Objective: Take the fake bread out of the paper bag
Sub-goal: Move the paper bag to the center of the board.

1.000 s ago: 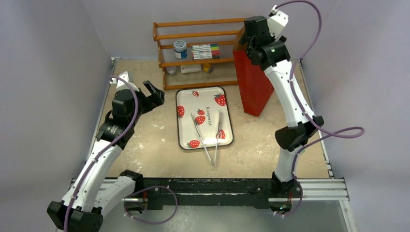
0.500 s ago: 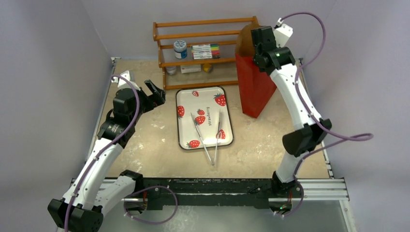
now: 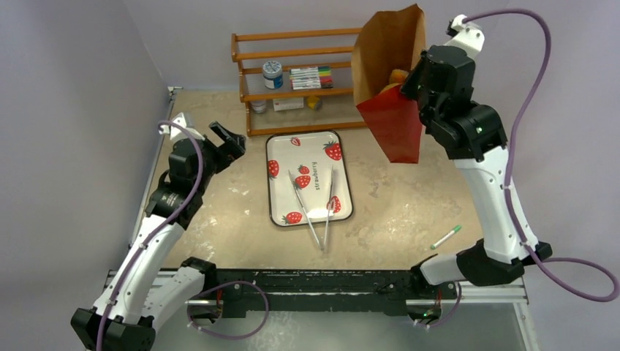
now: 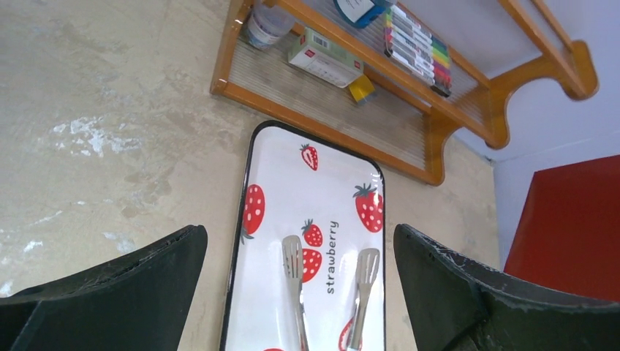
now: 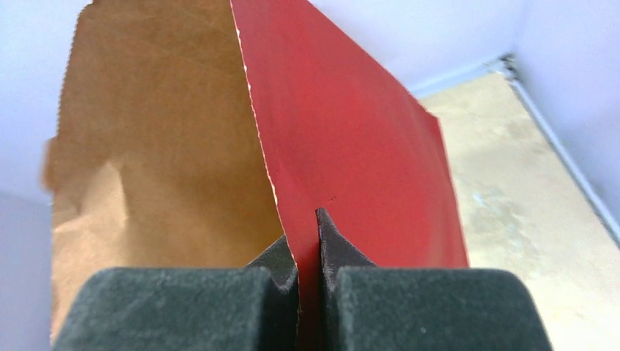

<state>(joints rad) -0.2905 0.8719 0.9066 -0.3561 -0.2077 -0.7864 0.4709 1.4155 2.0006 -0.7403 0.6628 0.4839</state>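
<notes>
- The paper bag [image 3: 398, 135] hangs tilted over the surface's far right corner. It is glossy red outside and matte brown kraft inside, thin and easily creased.
- The right tool [image 5: 307, 241] is clenched on the bag's wall at the rim.
- The bread [image 3: 398, 76], a tan rounded lump, shows inside the bag. It is probably light and firm, best pinched across its middle.
- The left tool [image 4: 298, 241] gapes empty near the tray [image 4: 333, 183].
</notes>
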